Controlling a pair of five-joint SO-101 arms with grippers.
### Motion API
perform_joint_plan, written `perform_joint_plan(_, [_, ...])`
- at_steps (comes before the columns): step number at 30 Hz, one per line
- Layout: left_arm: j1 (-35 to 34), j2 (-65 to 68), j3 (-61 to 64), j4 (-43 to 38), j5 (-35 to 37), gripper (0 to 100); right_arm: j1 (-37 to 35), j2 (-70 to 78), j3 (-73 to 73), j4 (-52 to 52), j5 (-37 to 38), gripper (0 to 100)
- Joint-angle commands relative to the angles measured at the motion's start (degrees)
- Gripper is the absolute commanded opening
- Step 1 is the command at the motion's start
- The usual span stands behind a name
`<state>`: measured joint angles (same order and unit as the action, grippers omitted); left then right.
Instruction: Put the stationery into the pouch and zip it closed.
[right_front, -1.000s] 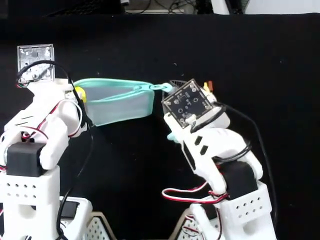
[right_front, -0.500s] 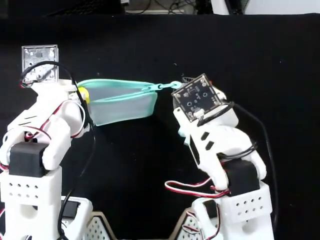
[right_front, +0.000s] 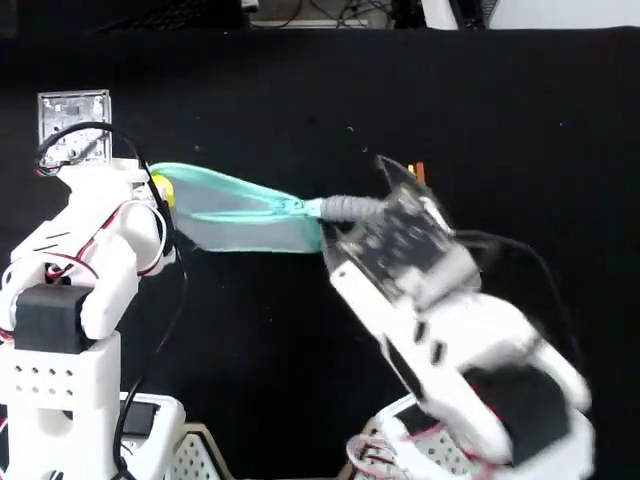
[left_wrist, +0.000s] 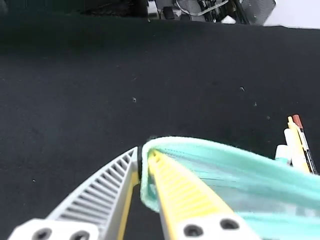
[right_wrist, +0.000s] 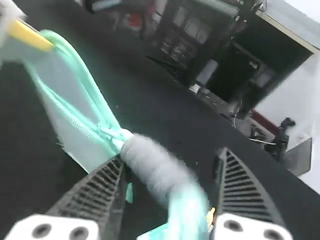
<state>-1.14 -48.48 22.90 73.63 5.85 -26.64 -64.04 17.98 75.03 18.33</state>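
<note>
the left claw (left_wrist: 142, 157) is clenched on one end of the pouch (right_front: 240, 215), probably to anchor it so the zip runs taut toward the other arm. the right claw (right_wrist: 170, 157) stands spread, with the grey zip pull (right_wrist: 150, 167) between its jaws but not pinched (likely lining up a tug). the left wrist view shows the pens (left_wrist: 296, 137) out on the table (right_front: 520, 110) by the pouch's far end, whereas the high view shows little more than an orange tip.

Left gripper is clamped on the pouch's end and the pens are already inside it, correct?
Not quite. The left gripper is clamped on the end of the pouch, but the pens are not inside it. The left wrist view shows them lying on the black table, outside the pouch.
</note>
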Motion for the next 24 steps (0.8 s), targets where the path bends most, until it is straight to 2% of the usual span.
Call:
perform_joint_plan(1, [-0.22,0.7,0.92,-0.26,0.18,3,-0.44,-1.01,-14.55,6.15,-3.6,25.7])
perform_joint_plan(4, [-0.4,0.7,0.92,-0.26,0.18,3,0.7,-1.01,-16.92,9.49,-6.33,25.7])
perform_joint_plan(7, [-0.48,0.7,0.92,-0.18,0.18,3,6.59,-1.01,-14.9,8.79,-7.65,25.7])
perform_joint_plan(12, [-0.66,0.62,0.84,-0.26,0.09,3,14.42,0.31,-5.58,2.2,-7.56,25.8])
perform_joint_plan(18, [-0.84,-0.09,-3.74,1.85,-2.73,3,24.0,10.86,4.88,-6.95,-10.73,25.8])
perform_joint_plan(24, [-7.69,-0.09,-11.12,5.71,-2.99,3,25.23,15.6,8.13,-10.02,-11.6,25.8])
